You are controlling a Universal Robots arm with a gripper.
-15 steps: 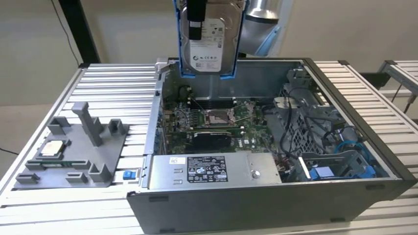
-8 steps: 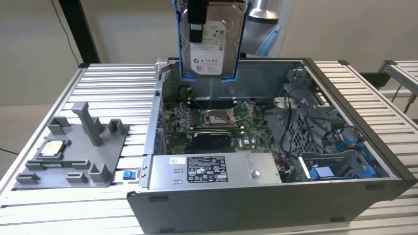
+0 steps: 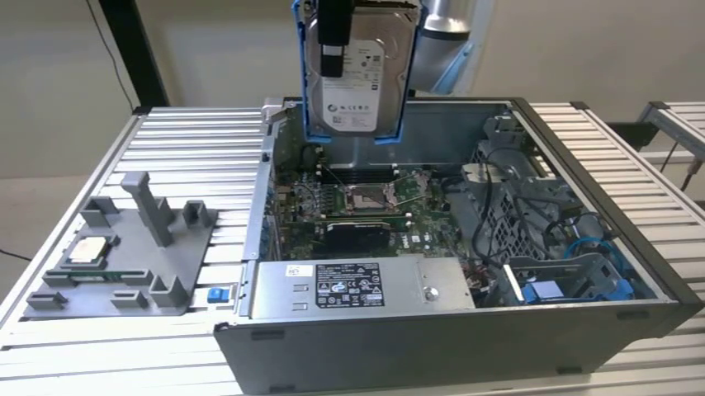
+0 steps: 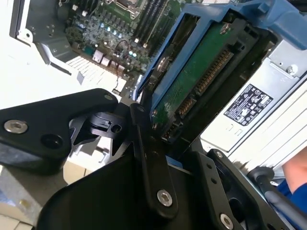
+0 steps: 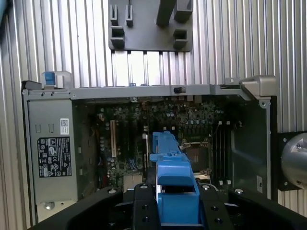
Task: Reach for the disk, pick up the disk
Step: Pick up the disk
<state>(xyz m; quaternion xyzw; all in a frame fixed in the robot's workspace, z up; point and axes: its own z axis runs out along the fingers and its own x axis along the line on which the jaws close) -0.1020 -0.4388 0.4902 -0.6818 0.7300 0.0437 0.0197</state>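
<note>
1. The claw [image 3: 333,37] is clamped on the disk [image 3: 355,78].
2. The disk hangs upright, lifted above the open case [image 3: 595,165] on the worktop [image 3: 177,132].
3. Its blue bracket [image 5: 173,187] sits between the claw's fingers [image 5: 144,211].

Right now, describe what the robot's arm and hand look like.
The hand is matte black, built of flat angular plates and link bars joined by silver screw heads, seen in both wrist views. In the exterior view a black finger shows, and the arm behind is a rounded silver-grey cylinder with a light blue section.
</note>
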